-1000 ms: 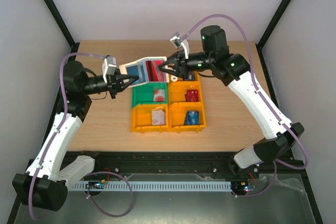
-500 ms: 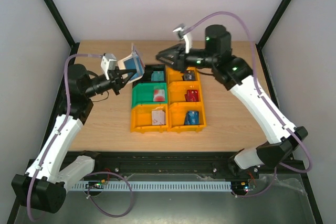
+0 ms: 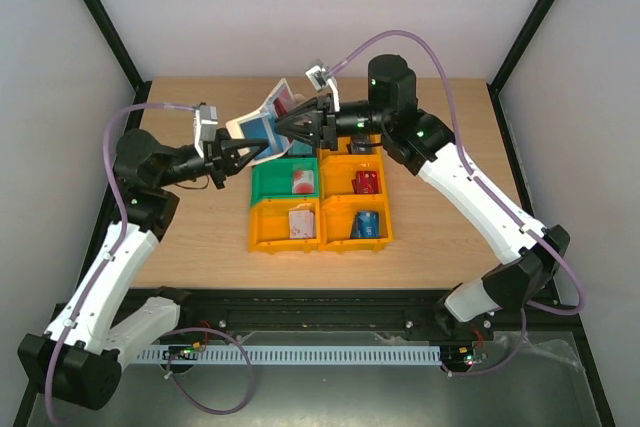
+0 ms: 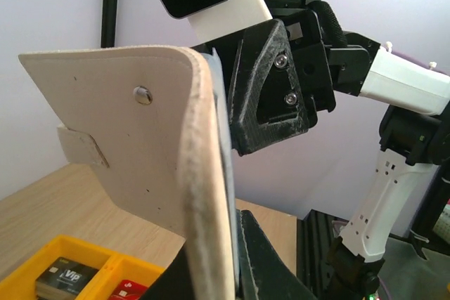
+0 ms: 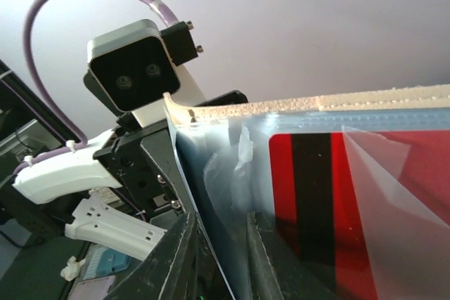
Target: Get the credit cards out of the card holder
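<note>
Two robot arms meet in mid-air over the back of a wooden counter [image 3: 200, 237], with one card holder between them. The left arm [image 3: 105, 257] rises from its base at the near left edge, bends at the elbow and stretches almost level toward the right. The left jaws are clamped tight on the lower edge of the card holder [image 3: 258, 129]. The right arm [image 3: 480, 197] climbs from the near right corner, folds at a high elbow and reaches left, its wrist camera uppermost. The right jaws sit at the holder's opened inner face. From the right wrist they stand narrowly apart with the edge of a clear bluish pocket between them; whether they pinch it cannot be told.

The holder hangs clear of the counter, above the rear row of a block of orange, green and black bins [image 3: 320, 202], and is tilted with its flap open. Its outer skin is whitish, with a small snap stud, a short strap tab and a rough tan edge; the lining is blue. A red card [image 5: 394, 201] with a black stripe sits inside the clear pocket. Loose cards lie in the bins below: a white-pink one [image 3: 303, 182], a pale one [image 3: 300, 222], a red one [image 3: 367, 182] and a blue one [image 3: 367, 225].
</note>
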